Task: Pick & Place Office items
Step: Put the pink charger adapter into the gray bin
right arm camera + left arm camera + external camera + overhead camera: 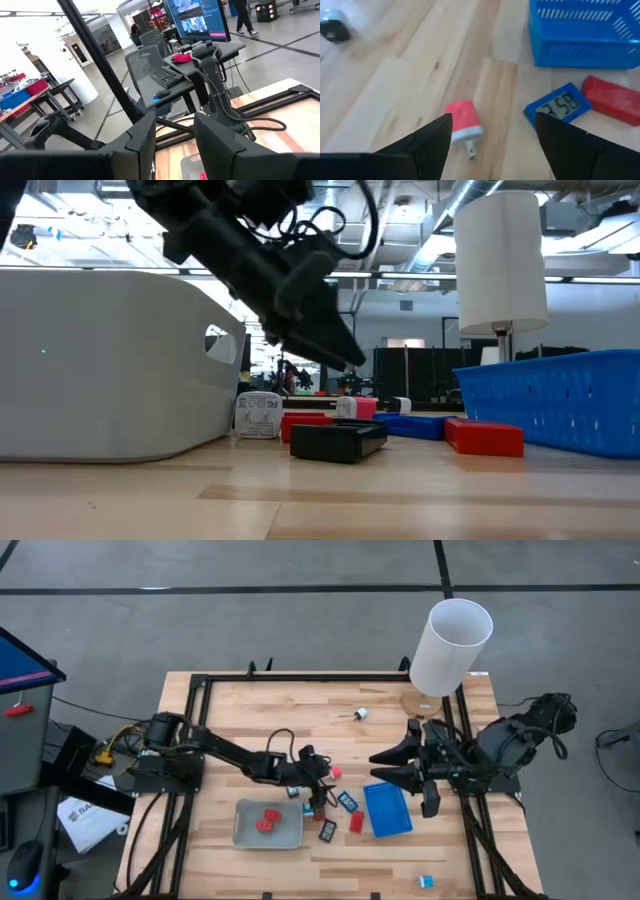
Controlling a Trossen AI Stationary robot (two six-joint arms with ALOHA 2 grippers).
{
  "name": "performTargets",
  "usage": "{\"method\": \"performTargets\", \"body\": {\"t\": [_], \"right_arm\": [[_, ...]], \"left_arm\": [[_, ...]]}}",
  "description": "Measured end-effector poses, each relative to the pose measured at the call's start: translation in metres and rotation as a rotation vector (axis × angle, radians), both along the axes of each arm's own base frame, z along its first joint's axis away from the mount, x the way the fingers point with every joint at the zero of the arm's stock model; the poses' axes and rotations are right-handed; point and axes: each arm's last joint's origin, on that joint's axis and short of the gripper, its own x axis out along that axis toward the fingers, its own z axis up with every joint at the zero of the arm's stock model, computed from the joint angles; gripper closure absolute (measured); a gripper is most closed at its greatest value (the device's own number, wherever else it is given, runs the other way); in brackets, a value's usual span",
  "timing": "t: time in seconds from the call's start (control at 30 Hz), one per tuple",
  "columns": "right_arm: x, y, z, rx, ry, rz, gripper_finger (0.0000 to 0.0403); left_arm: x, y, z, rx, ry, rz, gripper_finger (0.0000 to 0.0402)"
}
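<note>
Near the middle of the desk point(230, 710), the left pincer point(318, 802) hangs low over the scatter of office items, its two fingers spread wide with nothing between them; the left wrist view shows a small red item with a white end and a metal tip point(464, 123) lying on the wood just ahead of the gap, and a blue-framed piece with a pale face showing digits point(558, 106) beside a red block point(612, 98) a little farther on. From above, these pieces lie in a loose cluster between the grey tray point(243, 836) on the left and the blue tray point(386, 812) on the right: a dark rectangle point(327, 831), a red block point(356, 822) and a blue-faced piece point(347, 802) close to the blue tray's left edge. Two red pieces point(266, 820) already rest in the grey tray, while one small white bit point(361, 715) lies well apart toward the far side and a cyan and white bit point(426, 882) sits alone near the front right corner. The right pincer point(402, 766) waits at the right side of the desk above the blue tray's far end, fingers narrowly parted and empty, below the tall white cylinder point(449, 646). The step in hand looks like lining up on the next piece, most likely the red item with the white end. The next move would call for lowering the open fingers to either side of it, squarely across its narrow width, then closing before lifting toward a tray. Most of the sorting seems yet to do.
</note>
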Motion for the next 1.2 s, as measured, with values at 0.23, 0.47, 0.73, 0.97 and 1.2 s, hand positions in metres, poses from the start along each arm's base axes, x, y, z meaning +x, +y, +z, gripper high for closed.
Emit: {"method": "performTargets", "body": {"t": [0.23,0.47,0.73,0.97,1.2], "right_arm": [[-0.007,-0.004,0.003,0.003,-0.004,0.000,0.0275],[-0.011,-0.008,0.005,0.004,-0.005,0.001,0.0275],[-0.014,-0.009,0.006,0.000,-0.002,0.003,0.0275],[-0.014,-0.009,0.006,-0.002,0.000,0.004,0.0275],[-0.014,-0.009,0.007,0.008,-0.013,0.009,0.0275]], "left_arm": [[0.018,0.008,-0.008,0.025,0.039,0.049,0.0124],[0.022,0.023,-0.018,-0.011,0.094,0.077,0.0131],[0.021,0.022,-0.019,-0.034,0.108,0.056,0.0149],[0.021,0.024,-0.023,-0.056,0.115,0.067,0.0173],[0.020,0.026,-0.024,-0.062,0.121,0.076,0.0207]]}}
